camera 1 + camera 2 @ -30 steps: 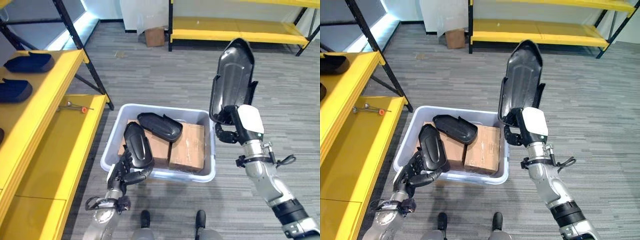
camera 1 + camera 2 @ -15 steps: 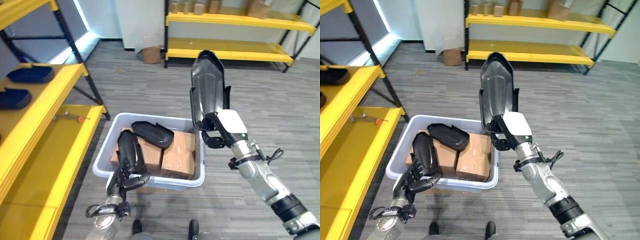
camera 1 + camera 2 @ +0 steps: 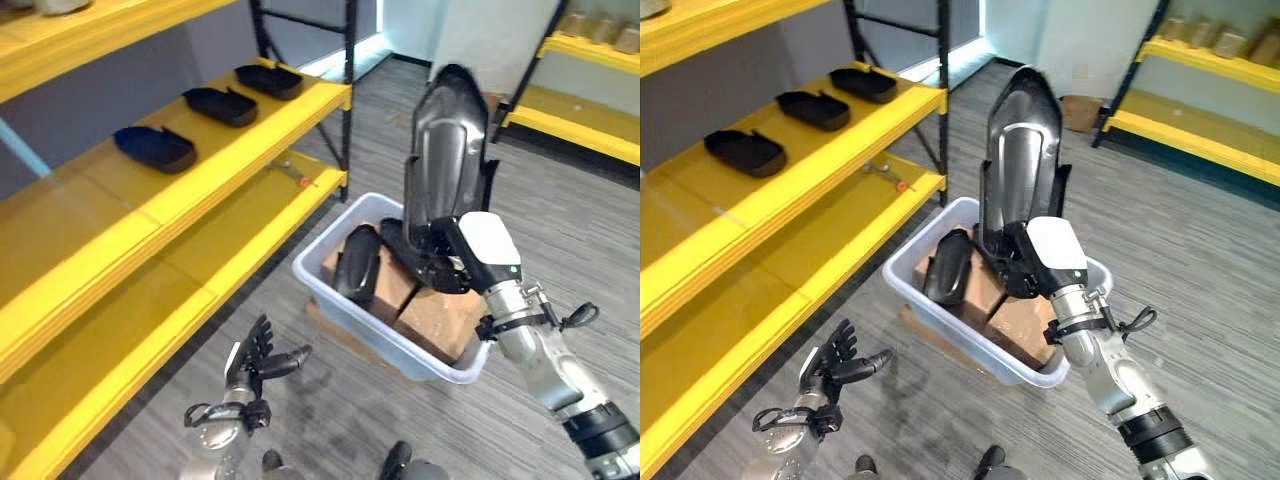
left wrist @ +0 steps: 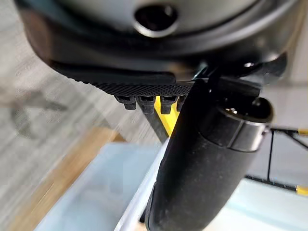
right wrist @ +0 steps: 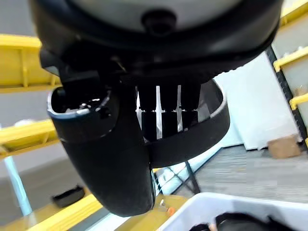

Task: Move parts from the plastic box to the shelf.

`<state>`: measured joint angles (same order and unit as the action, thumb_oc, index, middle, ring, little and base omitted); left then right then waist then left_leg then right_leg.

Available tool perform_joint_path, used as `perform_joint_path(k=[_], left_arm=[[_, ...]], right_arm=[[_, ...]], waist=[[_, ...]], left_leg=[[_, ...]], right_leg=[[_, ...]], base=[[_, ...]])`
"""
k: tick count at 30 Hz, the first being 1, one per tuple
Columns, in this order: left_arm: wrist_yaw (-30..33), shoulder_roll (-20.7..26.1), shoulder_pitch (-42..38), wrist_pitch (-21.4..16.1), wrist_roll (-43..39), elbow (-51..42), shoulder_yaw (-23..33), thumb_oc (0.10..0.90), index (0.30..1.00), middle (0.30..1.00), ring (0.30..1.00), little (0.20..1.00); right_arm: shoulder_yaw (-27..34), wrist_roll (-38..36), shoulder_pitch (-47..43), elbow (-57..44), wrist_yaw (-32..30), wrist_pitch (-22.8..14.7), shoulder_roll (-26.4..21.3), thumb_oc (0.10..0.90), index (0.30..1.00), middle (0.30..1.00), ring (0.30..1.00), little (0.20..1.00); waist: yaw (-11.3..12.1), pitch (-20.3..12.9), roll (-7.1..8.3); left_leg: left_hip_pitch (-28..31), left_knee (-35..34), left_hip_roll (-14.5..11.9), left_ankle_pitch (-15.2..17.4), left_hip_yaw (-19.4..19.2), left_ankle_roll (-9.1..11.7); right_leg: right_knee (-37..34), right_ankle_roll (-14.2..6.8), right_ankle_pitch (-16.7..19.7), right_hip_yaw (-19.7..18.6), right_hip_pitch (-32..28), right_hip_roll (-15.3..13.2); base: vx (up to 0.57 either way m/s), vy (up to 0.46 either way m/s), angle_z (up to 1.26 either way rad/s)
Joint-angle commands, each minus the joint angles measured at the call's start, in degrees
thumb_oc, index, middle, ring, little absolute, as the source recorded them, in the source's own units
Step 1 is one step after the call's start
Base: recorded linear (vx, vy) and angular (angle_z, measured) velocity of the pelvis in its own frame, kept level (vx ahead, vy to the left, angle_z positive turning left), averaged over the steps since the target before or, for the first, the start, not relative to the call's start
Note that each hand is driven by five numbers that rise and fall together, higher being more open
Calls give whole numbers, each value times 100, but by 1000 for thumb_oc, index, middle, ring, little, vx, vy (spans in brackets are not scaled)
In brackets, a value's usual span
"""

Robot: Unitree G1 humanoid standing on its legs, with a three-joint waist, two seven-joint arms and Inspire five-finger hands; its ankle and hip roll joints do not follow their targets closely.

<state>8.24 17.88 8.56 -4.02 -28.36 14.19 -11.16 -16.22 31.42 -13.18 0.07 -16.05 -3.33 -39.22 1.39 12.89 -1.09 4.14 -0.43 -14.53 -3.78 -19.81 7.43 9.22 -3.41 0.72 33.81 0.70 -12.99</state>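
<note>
The right hand (image 3: 452, 262) is clamped round the lower end of a long black part (image 3: 447, 150), holding it upright above the plastic box (image 3: 385, 340), which sits on the floor just beside the yellow shelf (image 3: 150, 215). Two other black parts lie on cardboard cartons (image 3: 440, 318) inside the box, and three dark parts (image 3: 155, 148) lie in a row along the shelf's middle board near its back edge. The left hand (image 3: 258, 356) hangs over the floor with fingers spread, holding nothing.
</note>
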Motion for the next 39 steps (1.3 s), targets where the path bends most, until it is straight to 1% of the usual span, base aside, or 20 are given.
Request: perform_joint_path(k=[1,8,9,12,13,16,20,22,26,27,28,29,30,31,32,34,36,37,38,39], left_arm=[[-103,301,-134,-477,296,-671,135,900,1000,1000,1000,1000],[-29,349,8,-496,363,-813,321,900,1000,1000,1000,1000],[-28,351,13,-492,366,-820,327,900,1000,1000,1000,1000],[5,365,62,-512,389,-880,426,900,1000,1000,1000,1000],[7,367,67,-510,389,-886,431,900,1000,1000,1000,1000],[50,368,123,-523,425,-935,513,900,1000,1000,1000,1000],[94,364,188,-526,443,-959,599,900,1000,1000,1000,1000],[109,352,279,-549,424,-1030,713,900,1000,1000,1000,1000],[152,365,315,-569,401,-1048,776,900,1000,1000,1000,1000],[159,373,305,-560,400,-1055,778,900,1000,1000,1000,1000],[186,433,238,-556,458,-1022,745,900,1000,1000,1000,1000],[188,435,234,-557,460,-1019,745,900,1000,1000,1000,1000],[198,473,191,-561,495,-999,710,900,1000,1000,1000,1000],[219,528,106,-563,522,-945,652,900,1000,1000,1000,1000],[215,555,42,-577,519,-910,612,900,1000,1000,1000,1000],[178,567,-4,-567,582,-876,564,900,1000,1000,1000,1000],[146,581,-89,-554,643,-830,487,900,1000,1000,1000,1000],[137,580,-101,-563,651,-835,484,900,1000,1000,1000,1000],[103,572,-118,-573,645,-804,442,900,1000,1000,1000,1000],[102,572,-117,-574,643,-803,443,900,1000,1000,1000,1000]], right_arm=[[487,15,-559,-582,-526,-192,-55,400,300,300,300,300],[387,109,-613,-531,-375,-131,116,400,300,300,300,300],[380,110,-622,-524,-374,-129,122,400,300,300,300,300],[201,120,-750,-409,-257,-77,249,400,300,300,300,300],[193,121,-761,-397,-259,-78,254,400,300,300,300,300],[-31,163,-968,-241,-183,-45,364,400,300,300,300,300],[-290,191,-1254,-35,-113,-17,480,400,300,300,300,300],[-448,232,-1424,55,-51,10,534,400,300,300,300,300],[-584,261,-1542,204,-12,52,633,400,300,300,300,300],[-600,269,-1567,210,-5,58,667,400,300,300,300,300],[-632,258,-1540,232,2,48,727,400,300,300,300,300],[-633,259,-1544,237,0,46,731,400,300,300,300,300],[-638,248,-1528,226,17,30,742,400,300,300,300,300],[-634,222,-1477,194,33,8,726,400,300,300,300,300],[-621,205,-1434,143,46,-16,702,400,300,300,300,300],[-575,162,-1358,62,71,-68,642,400,300,300,300,300],[-531,62,-1315,20,47,-128,600,400,300,300,300,300],[-508,27,-1313,5,48,-143,585,400,300,300,300,300],[-488,0,-1327,-24,53,-175,552,400,300,300,300,300],[-488,-1,-1326,-27,56,-174,552,400,300,300,300,300]], waist=[[-22,-624,182],[245,-674,346],[235,-674,357],[404,-694,466],[392,-697,474],[583,-738,555],[736,-755,618],[920,-737,671],[1052,-690,698],[1076,-668,691],[1065,-623,663],[1074,-621,668],[1017,-577,653],[876,-519,593],[780,-492,537],[606,-419,394],[403,-305,336],[337,-276,341],[149,-209,359],[149,-208,349]], left_leg=[[-89,-151,-137,-237,219,-32],[-176,-171,382,85,414,-318],[-179,-166,398,92,418,-329],[-263,-178,682,220,576,-448],[-268,-175,698,225,582,-459],[-310,-234,940,310,713,-567],[-304,-293,1103,377,772,-660],[-340,-247,1248,484,813,-749],[-414,-135,1403,588,930,-870],[-438,-101,1436,620,970,-910],[-418,-82,1536,683,1113,-1020],[-419,-82,1541,688,1104,-1026],[-455,-78,1590,576,1108,-1094],[-442,-99,1579,533,1253,-1119],[-433,-151,1566,479,1376,-1126],[-323,-208,1528,455,1547,-1131],[-179,-235,1524,510,1730,-1087],[-166,-228,1538,508,1798,-1068],[-35,-266,1553,568,1985,-997],[-23,-275,1542,571,1987,-995]], right_leg=[[104,-250,-443,-110,-453,-241],[88,-587,-41,127,-649,-731],[87,-600,-30,130,-652,-747],[6,-793,312,255,-769,-958],[-4,-807,328,263,-774,-970],[-111,-945,610,358,-862,-1104],[-239,-1035,832,370,-893,-1196],[-291,-1091,1071,330,-897,-1282],[-172,-1112,1225,253,-864,-1418],[-69,-1095,1194,182,-824,-1433],[338,-1042,1127,-168,-686,-1414],[379,-1044,1110,-193,-657,-1431],[511,-885,1131,-491,-469,-1341],[710,-753,982,-1117,-171,-1027],[784,-647,813,-1508,50,-745],[944,-457,374,-1877,477,-302],[719,-412,194,-2150,784,-74],[546,-428,285,-2261,879,-28],[1,-521,422,-2694,1076,208],[-32,-523,435,-2689,1053,220]], base=[[73,178,42],[74,175,30],[44,98,20],[59,133,30],[91,168,37],[76,136,32],[47,96,11],[80,127,22],[68,130,12],[85,167,33],[85,166,51],[33,173,64],[-16,89,47],[0,112,34],[60,96,55],[89,73,79],[95,-23,31],[163,-114,61],[130,-96,75],[162,-109,87]])
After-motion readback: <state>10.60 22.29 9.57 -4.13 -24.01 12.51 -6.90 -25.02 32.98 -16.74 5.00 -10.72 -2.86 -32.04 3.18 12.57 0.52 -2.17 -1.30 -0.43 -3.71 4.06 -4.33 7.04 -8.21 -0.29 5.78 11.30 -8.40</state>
